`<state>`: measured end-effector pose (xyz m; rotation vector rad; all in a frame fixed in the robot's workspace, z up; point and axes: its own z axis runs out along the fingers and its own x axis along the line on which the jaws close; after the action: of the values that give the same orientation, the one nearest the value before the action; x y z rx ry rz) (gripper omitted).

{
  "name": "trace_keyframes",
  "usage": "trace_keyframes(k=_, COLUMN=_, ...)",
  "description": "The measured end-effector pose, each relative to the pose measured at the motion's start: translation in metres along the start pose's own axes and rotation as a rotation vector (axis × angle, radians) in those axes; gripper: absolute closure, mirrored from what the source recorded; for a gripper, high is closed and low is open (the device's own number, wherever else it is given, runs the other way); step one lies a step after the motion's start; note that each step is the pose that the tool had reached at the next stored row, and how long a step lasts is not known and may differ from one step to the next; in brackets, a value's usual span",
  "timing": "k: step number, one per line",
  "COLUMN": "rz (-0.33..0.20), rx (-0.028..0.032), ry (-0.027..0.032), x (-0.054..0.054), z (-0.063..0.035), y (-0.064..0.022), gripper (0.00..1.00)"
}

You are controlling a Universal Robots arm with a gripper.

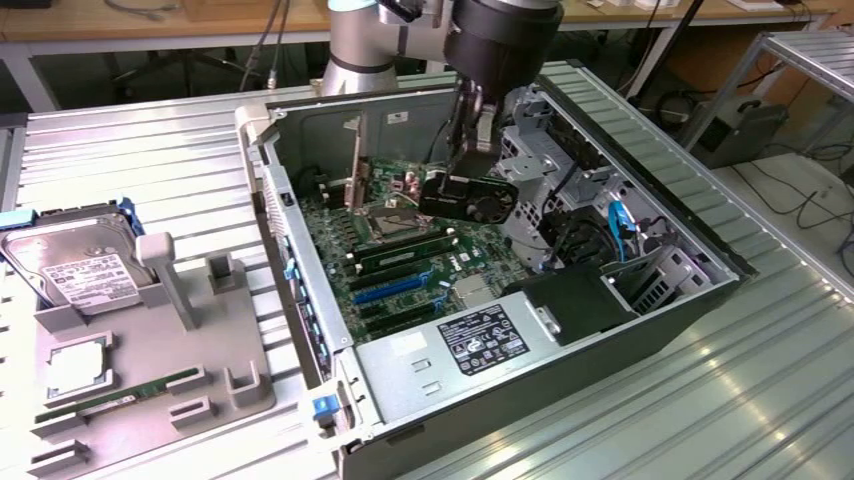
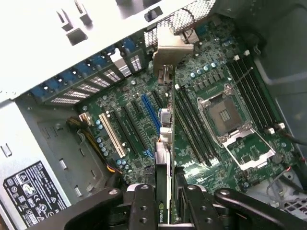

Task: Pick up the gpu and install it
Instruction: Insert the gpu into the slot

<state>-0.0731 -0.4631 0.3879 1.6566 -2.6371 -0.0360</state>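
Observation:
The gpu [image 1: 470,197] hangs inside the open computer case [image 1: 307,300], above the motherboard [image 1: 400,250]. Its black fan faces the exterior view's camera. My gripper [image 1: 470,175] reaches down from above and is shut on the card's upper edge. In the wrist view the gpu [image 2: 164,143] is seen edge-on, running from my gripper [image 2: 165,211] toward its silver bracket [image 2: 172,48] by the rear slot covers. Its lower edge hangs well above the slots. The card touches no slot.
A CPU socket [image 2: 225,115] and RAM slots [image 2: 249,91] lie beside the card. The power supply [image 1: 481,340] and drive cages [image 1: 641,280] crowd the case. Outside, a grey fixture [image 1: 174,340] holds a hard drive [image 1: 74,265] and a RAM stick [image 1: 120,395].

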Motion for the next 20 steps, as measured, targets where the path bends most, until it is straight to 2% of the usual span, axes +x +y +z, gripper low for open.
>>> trace_keyframes(k=8, rz=-0.193, rx=0.002, ry=0.0065, x=0.0, z=0.0102, y=-0.0004, gripper=0.74)
trace_keyframes(k=10, rz=-0.269, rx=0.0029, ry=0.009, x=0.0, z=0.0151, y=-0.0005, gripper=0.74)
trace_keyframes(k=17, rz=-0.39, rx=0.0042, ry=0.0132, x=-0.001, z=0.023, y=-0.0006, gripper=0.74)
trace_keyframes(k=20, rz=-0.416, rx=0.0051, ry=0.0109, x=-0.001, z=0.0244, y=-0.0004, gripper=0.74)
